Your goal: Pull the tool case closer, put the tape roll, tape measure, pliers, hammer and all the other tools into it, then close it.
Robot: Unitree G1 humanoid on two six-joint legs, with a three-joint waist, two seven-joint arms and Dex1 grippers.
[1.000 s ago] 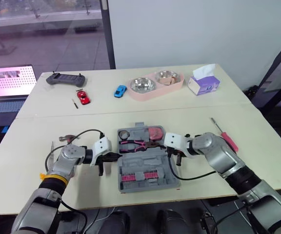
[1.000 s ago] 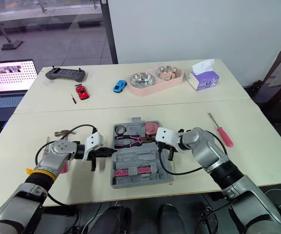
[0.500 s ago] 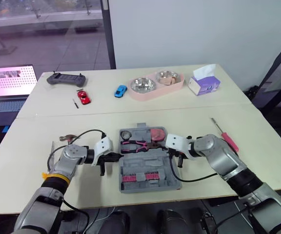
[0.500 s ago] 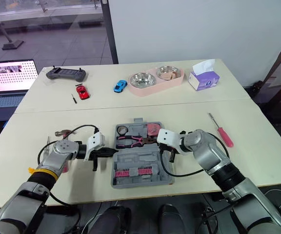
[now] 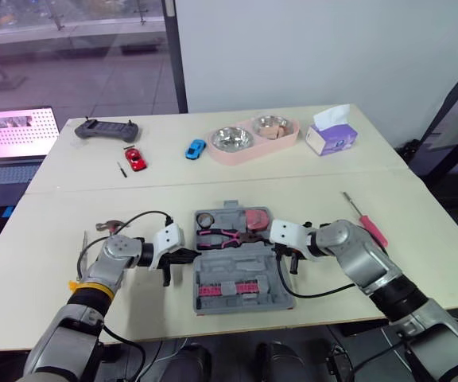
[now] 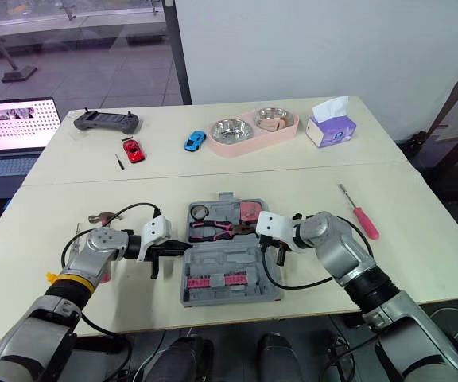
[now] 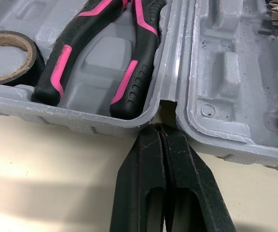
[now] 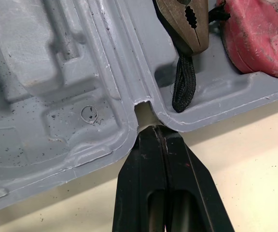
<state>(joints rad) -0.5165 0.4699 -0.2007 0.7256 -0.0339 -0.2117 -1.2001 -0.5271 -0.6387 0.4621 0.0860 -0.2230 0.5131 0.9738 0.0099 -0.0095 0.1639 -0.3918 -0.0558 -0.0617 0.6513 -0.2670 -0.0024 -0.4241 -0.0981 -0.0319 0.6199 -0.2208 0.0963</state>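
As 2 grippers (image 7: 159, 127) (image 8: 153, 128) flank it, case (image 5: 237, 269) lies open.

Faces a plain white wall (image 5: 308, 48) ahead, meeting a large glass window (image 5: 70, 56) on the left at a dark post (image 5: 177, 56). Holds two cream tables, far (image 5: 165, 171) and near (image 5: 316, 199), pushed edge to edge under even daylight.

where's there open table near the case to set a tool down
Bare table lies right of the red-handled screwdriver out to the table edge, and between that screwdriver and the open grey plastic tool case, up near the seam. Crowded: both sides of the case, where the left hand and right hand sit shut at its hinge notches.
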